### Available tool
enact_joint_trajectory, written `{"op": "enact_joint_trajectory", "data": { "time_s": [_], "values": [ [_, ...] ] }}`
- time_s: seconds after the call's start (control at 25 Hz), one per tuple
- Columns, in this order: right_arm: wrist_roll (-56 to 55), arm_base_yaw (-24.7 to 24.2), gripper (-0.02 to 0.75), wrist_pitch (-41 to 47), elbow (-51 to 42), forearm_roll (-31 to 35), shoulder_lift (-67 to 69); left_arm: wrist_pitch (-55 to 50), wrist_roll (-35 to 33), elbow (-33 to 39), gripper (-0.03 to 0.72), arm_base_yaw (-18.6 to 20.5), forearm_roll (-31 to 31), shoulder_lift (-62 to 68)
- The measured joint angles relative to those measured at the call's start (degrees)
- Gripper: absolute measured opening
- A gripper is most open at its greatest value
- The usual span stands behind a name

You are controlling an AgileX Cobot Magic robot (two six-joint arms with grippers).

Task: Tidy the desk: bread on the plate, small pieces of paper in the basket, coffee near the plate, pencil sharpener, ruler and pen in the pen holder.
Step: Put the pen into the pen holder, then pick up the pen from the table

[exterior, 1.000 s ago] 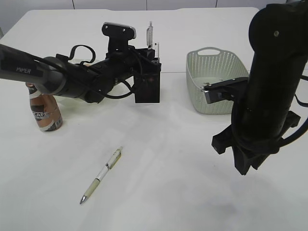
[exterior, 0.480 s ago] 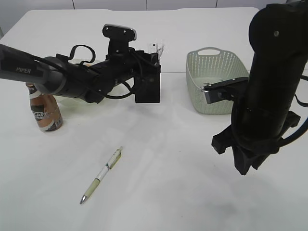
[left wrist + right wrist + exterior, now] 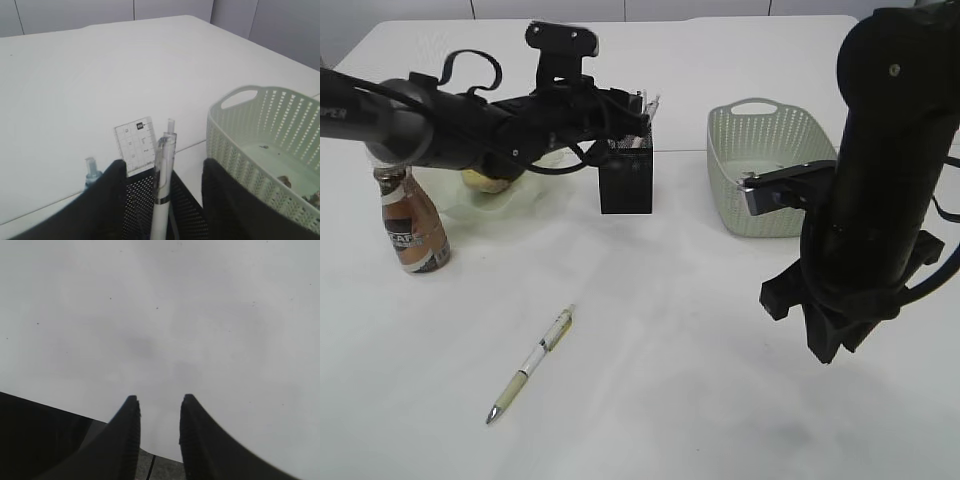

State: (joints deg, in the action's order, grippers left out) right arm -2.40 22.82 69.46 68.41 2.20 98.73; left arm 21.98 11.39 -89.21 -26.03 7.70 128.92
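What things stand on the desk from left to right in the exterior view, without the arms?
Coffee → bread on the plate → pen → pen holder → basket.

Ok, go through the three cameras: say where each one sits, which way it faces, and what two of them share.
Exterior: chest height at the desk's near edge, slanting down; both arms show.
Left wrist: behind the left gripper, facing the pen holder, ruler and basket.
Right wrist: above the right gripper, facing bare desk.
Exterior and left wrist share holder and basket.
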Motion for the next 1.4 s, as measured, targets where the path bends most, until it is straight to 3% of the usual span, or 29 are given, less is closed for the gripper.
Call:
{"op": "enact_joint_trajectory", "data": {
  "time_s": [0.44, 1.0, 1.16, 1.4],
  "values": [
    [-0.09, 0.00, 0.237, 0.00, 0.00, 0.00, 0.00, -30.01, 0.00, 0.00, 0.338, -0.48, -0.08, -13.01],
    [-0.29, 0.00, 0.237, 0.00, 0.00, 3.59, 0.00, -84.50, 0.00, -0.13, 0.336, -3.81, -1.72, -22.65],
    [-0.34, 0.00, 0.237, 0.00, 0.00, 4.84, 0.00, -91.16, 0.00, -0.13, 0.334, -3.89, -3.14, -22.29],
    [-0.43, 0.00, 0.237, 0.00, 0.00, 4.93, 0.00, -91.83, -3.50, -0.24, 0.332, -4.17, -9.79, -18.35]
  ]
}}
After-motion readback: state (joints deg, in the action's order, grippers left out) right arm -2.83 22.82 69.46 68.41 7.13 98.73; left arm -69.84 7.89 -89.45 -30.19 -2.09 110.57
